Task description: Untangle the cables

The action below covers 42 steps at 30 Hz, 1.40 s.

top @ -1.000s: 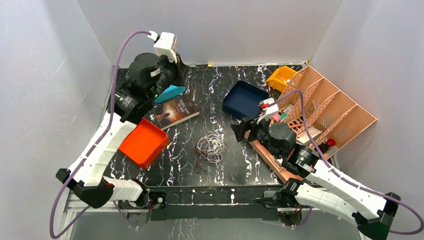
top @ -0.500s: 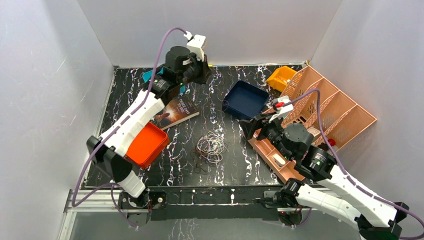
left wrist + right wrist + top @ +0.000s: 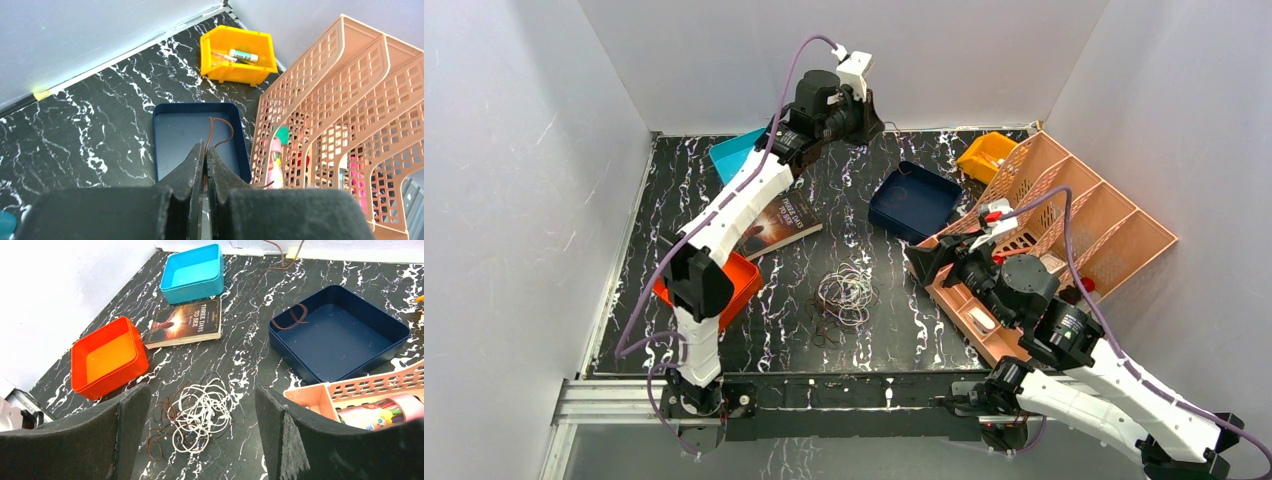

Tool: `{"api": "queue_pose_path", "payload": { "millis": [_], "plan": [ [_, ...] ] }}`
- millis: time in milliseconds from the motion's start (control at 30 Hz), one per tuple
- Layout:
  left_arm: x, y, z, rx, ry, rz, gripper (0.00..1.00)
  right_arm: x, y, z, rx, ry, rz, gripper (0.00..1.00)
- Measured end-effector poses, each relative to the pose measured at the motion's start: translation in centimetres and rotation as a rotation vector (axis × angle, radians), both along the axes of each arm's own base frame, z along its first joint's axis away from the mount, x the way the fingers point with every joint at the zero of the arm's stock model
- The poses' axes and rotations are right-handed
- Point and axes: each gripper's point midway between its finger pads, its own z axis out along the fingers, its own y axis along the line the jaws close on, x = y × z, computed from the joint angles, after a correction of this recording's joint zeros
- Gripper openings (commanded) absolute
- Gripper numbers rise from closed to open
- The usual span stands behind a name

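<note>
The left jaws, raised over the far side of the table [image 3: 894, 325], are closed on a thin dark-brown cable [image 3: 212, 131], whose lower end hangs in the air above the navy tray [image 3: 197, 105]. The right jaws stand wide apart and hold nothing, just beside the peach desk organiser [image 3: 1084, 212] and facing the tangle of cables [image 3: 200, 415]. This whitish and brown tangle lies near the middle of the table, between the orange tray [image 3: 107, 357] and the organiser, with a book [image 3: 187, 322] and a turquoise tray [image 3: 194, 272] beyond.
</note>
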Motion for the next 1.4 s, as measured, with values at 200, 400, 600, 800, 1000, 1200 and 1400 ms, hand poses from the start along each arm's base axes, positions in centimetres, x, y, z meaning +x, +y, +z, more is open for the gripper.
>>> {"api": "queue_pose_path", "payload": {
  "millis": [200, 400, 600, 800, 1000, 1200, 1400],
  "plan": [
    [1.7, -2.1, -0.3, -0.034, 0.0, -0.035, 0.0, -0.2, -0.4, 0.0, 0.002, 0.002, -0.005, 0.84],
    [3.4, -3.9, -2.5, -0.043, 0.021, -0.053, 0.0, -0.5, -1.0, -0.1, -0.001, 0.004, -0.012, 0.85],
    [5.4, -6.0, -7.6, -0.038, 0.082, -0.071, 0.0, -0.9, -1.6, 0.2, 0.014, 0.002, -0.015, 0.85],
    [6.6, -7.5, -15.5, 0.015, 0.184, -0.069, 0.0, -1.2, -2.2, -0.2, 0.009, 0.014, -0.023, 0.85],
    [6.7, -8.3, -20.7, 0.057, 0.247, -0.073, 0.0, -1.4, -2.8, -0.2, 0.011, 0.014, -0.039, 0.85],
    [6.6, -9.1, -22.4, 0.069, 0.257, -0.079, 0.07, -1.5, -3.1, -0.6, 0.0, 0.022, -0.044, 0.85],
    [6.5, -9.3, -22.5, 0.07, 0.252, -0.083, 0.32, -1.6, -3.2, -0.9, -0.009, 0.03, -0.044, 0.86]
  ]
}}
